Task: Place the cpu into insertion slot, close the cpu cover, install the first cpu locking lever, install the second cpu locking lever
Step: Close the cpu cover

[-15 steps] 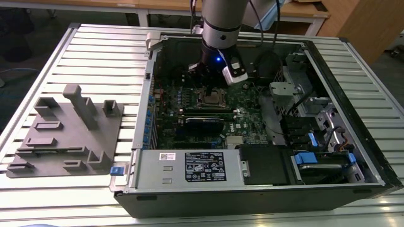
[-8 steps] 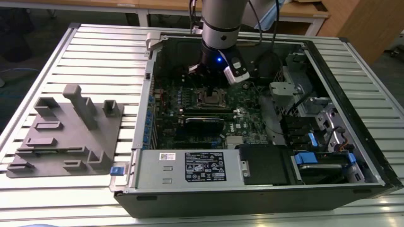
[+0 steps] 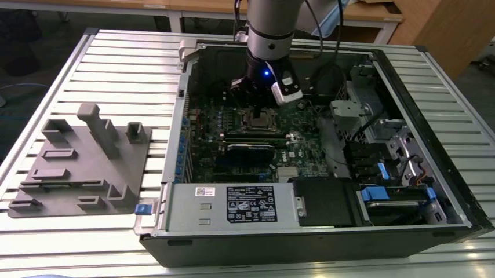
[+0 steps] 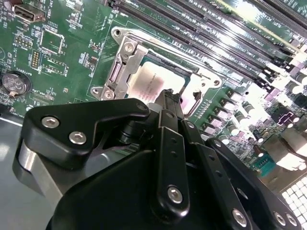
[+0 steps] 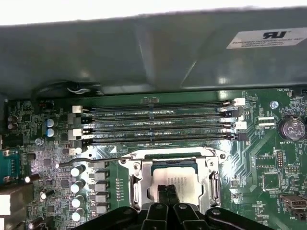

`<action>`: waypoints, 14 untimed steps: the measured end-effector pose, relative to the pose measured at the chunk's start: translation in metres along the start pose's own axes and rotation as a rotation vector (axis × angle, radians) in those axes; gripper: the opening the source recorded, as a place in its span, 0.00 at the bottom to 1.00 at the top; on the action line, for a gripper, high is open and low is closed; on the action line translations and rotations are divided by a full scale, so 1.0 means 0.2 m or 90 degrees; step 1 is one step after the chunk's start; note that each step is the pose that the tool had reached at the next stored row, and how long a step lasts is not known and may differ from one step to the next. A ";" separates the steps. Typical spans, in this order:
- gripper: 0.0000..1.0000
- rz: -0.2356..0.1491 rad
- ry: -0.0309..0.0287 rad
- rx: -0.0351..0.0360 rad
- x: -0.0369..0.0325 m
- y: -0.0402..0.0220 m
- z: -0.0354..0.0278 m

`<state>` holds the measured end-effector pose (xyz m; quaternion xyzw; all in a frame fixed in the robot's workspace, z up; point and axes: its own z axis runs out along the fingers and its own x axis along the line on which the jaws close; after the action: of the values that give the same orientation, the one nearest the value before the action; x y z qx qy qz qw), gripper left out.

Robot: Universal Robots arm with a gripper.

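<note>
One cpu (image 5: 184, 176) flat, face up, tool (image 5: 168, 191) over it

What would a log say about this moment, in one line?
cpu: seated under cover | cover: down | fingers: shut, over cpu

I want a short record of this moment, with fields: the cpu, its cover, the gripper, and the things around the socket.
cpu: lies in the insertion slot, metal face up
cpu cover: down over the cpu, its frame around the chip
gripper: shut and holding nothing, tips just over one edge of the cpu
memory slots: four long slots, side by side next to the socket
computer case: open, on a slatted table
</note>
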<state>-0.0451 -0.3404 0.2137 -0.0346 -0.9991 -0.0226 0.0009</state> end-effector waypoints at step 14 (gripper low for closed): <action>0.11 0.000 -0.0002 0.0017 0.095 -0.007 0.018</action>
<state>-0.0641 -0.3403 0.2102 -0.0346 -0.9992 -0.0213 0.0008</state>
